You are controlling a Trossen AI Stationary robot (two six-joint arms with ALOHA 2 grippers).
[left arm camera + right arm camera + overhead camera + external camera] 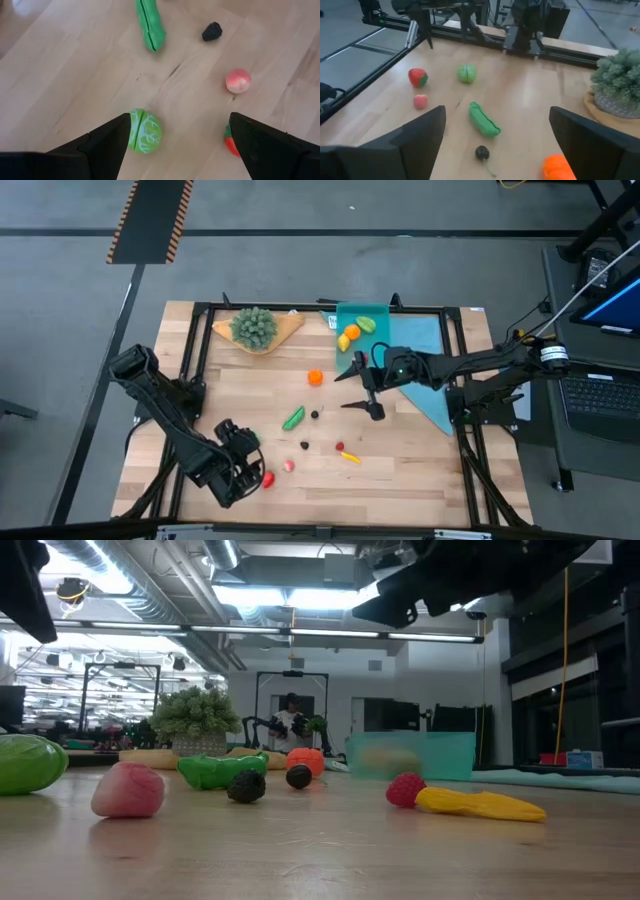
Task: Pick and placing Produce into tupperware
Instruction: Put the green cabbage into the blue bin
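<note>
Worktop (400, 470) first: pale wood slats in a black frame, seen whole only from above. On its far edge sits the tupperware (372, 330), teal and low-walled, partly on a light-blue cloth (430, 375). Overhead you can look into it: an orange piece (352, 332), a yellow one (344, 342) and a green one (367, 324) lie inside. From table height its translucent wall (412, 756) only blurs them.

Left arm is down at the near-left corner, its pincer (182, 135) spread wide and holding nothing. Its wrist camera shows a round green cabbage (144, 131) just by one finger and a red strawberry (231, 144) by the other; overhead the arm hides that cabbage. Right pincer (368, 392) hangs above mid-table, fingers well apart and empty, near the box.

Bushy plant (254, 327) sits on its tan board at the far left.

Green pea pod (293, 418) lies mid-table, long axis running diagonally from near-left to far-right. Yellow pepper (480, 804) lies flat beside a raspberry (404, 789), its long side across the low view. Loose orange fruit (315, 377), pink peach (238, 81) and dark blackberry (212, 31) dot the boards.

No readable writing anywhere.
</note>
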